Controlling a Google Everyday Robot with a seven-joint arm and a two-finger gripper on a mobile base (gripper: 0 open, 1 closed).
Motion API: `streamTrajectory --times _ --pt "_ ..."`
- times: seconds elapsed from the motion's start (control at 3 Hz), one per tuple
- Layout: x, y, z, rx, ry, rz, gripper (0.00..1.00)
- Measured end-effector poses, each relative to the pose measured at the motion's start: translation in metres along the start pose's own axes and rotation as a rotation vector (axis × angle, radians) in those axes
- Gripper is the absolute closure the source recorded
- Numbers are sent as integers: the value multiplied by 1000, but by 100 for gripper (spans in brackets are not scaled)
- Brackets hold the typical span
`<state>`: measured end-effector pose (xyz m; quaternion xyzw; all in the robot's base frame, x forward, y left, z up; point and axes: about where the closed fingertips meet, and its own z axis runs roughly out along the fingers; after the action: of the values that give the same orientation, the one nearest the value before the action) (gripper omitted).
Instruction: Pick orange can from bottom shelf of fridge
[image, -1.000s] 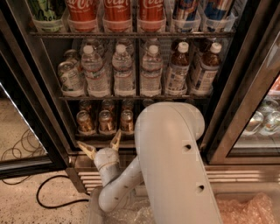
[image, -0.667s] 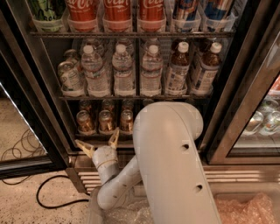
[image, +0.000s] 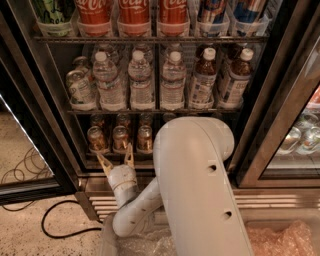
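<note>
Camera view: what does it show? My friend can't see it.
A white robot arm holds its open gripper pointing forward, just below three orange cans on the bottom shelf of a fridge. It holds nothing. Water bottles and red cola cans fill the racks above.

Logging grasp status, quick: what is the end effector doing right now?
End effector: open, holding nothing, poised just below and in front of the orange cans on the bottom shelf.
</note>
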<state>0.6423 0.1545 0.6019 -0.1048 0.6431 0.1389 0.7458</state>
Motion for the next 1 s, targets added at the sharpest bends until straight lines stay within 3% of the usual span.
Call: streamTrajectory --times 0.33,1.0 --pt "0 -13 4 34 -3 -11 15" --pt "0 -34 14 85 -15 -19 11"
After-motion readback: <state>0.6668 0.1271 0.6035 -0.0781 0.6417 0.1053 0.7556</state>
